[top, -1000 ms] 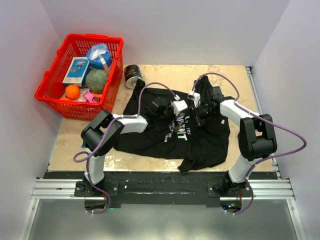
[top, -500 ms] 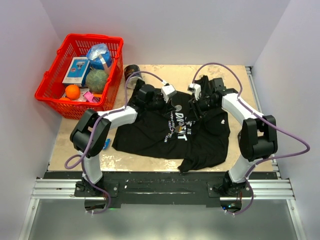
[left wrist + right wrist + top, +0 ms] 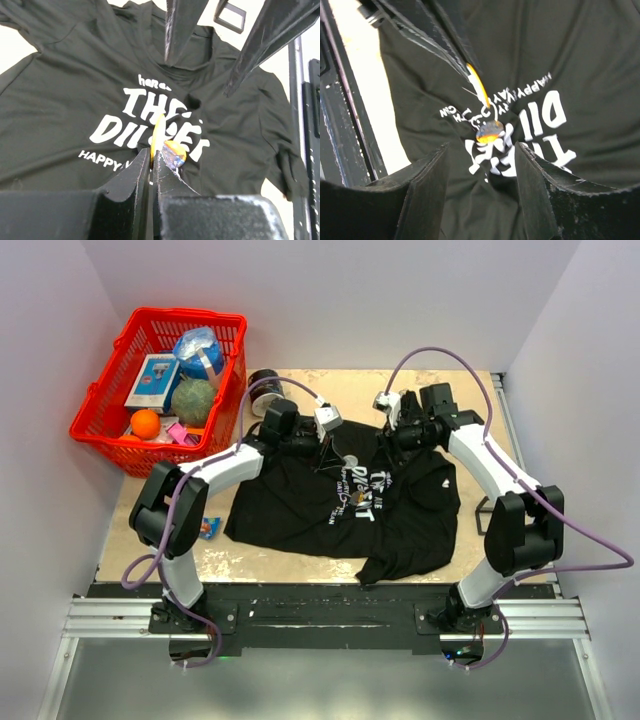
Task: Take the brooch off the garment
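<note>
The garment is a black T-shirt with white lettering, spread on the table. There are two round badges: a blue-and-orange one on the shirt, and the brooch, which looks like a yellow strip because it is seen edge-on. My left gripper is shut on that strip and holds it above the chest print. The right wrist view shows the brooch hanging over the lettering; I cannot tell whether it still touches the cloth. My right gripper is open and holds nothing, well above the shirt and facing the brooch. In the top view the left gripper and right gripper are near the chest print.
A red basket with several items stands at the back left. A dark can lies beside it, near the shirt's far edge. A small blue object lies on the table left of the shirt. Walls close in both sides.
My right gripper has opened and risen toward the back of the table. My left gripper, still shut, has moved away from the chest print toward the back left.
</note>
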Controlling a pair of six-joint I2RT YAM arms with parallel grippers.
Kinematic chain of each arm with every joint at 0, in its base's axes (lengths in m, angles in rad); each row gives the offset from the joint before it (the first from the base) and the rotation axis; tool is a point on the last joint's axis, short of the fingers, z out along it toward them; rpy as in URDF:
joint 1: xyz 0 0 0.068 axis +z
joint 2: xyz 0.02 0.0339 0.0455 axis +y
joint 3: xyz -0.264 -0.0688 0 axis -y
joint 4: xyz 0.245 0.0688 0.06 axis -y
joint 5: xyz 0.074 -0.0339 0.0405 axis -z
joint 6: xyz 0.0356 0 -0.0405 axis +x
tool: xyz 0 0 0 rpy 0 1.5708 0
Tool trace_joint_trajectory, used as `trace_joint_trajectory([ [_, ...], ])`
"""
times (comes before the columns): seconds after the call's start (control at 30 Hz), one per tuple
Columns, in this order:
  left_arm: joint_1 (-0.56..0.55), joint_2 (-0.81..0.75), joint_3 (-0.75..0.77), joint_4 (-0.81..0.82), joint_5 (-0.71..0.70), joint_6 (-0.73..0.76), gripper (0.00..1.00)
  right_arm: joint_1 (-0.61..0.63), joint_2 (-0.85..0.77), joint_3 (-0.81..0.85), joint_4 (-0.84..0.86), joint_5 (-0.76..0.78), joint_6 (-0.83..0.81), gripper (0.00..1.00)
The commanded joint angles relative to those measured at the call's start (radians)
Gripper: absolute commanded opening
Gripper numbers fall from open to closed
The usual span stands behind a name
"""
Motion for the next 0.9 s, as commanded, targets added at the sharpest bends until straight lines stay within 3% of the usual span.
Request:
trace_joint_trajectory([
  [0.0,0.009,-0.063,0.061,-0.092,0.097,0.074,0.0,0.038,-0.024,0.045,0.011,-0.077,-0.063,0.59],
  [0.87,0.015,-0.055,0.093,-0.118,0.168,0.103,0.0,0.128,0.048,0.056,0.098,-0.005,-0.012,0.59],
])
